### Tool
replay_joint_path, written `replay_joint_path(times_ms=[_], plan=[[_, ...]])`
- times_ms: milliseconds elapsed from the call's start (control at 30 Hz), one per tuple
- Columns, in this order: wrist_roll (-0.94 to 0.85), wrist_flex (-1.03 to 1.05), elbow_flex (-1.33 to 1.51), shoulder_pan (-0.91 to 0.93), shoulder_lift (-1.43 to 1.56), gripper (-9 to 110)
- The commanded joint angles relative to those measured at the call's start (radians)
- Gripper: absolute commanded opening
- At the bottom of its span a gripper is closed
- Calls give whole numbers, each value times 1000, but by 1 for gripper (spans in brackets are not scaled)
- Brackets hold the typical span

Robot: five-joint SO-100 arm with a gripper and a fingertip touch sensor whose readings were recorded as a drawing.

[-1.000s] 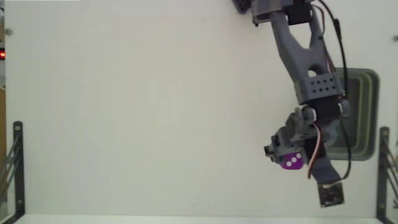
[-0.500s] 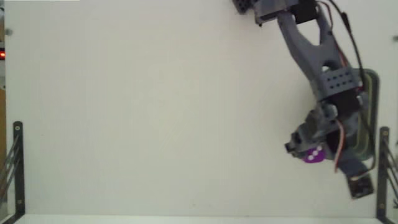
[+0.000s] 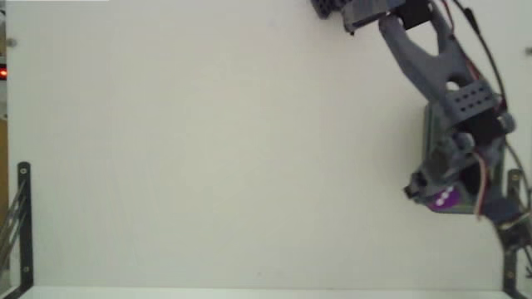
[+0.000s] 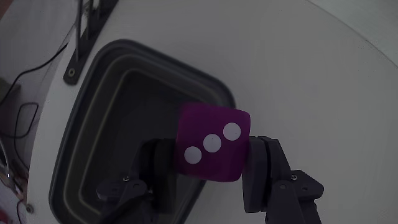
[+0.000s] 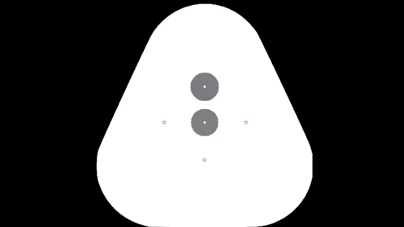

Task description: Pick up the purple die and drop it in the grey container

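Claw [image 4: 211,163] around one purple die [image 4: 212,149], over one grey container [image 4: 118,118].

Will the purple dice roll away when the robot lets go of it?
Probably only a little. The purple die has flat faces, so it should settle quickly, though its rounded corners may let it tumble once. It hangs in the gripper over the edge of the grey container, whose deep hollow and thick rim would likely stop it. It looks stiff.

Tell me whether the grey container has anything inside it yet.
Empty as far as shown: the wrist view shows the grey container with a bare hollow, while the purple die is clamped in the gripper above its rim.
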Motion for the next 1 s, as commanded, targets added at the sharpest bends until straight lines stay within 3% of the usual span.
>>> replay_joint_path(times_ms=[0,967], plan=[[5,7,-7,-41,102,60],[5,18,9,-169,128,60]])
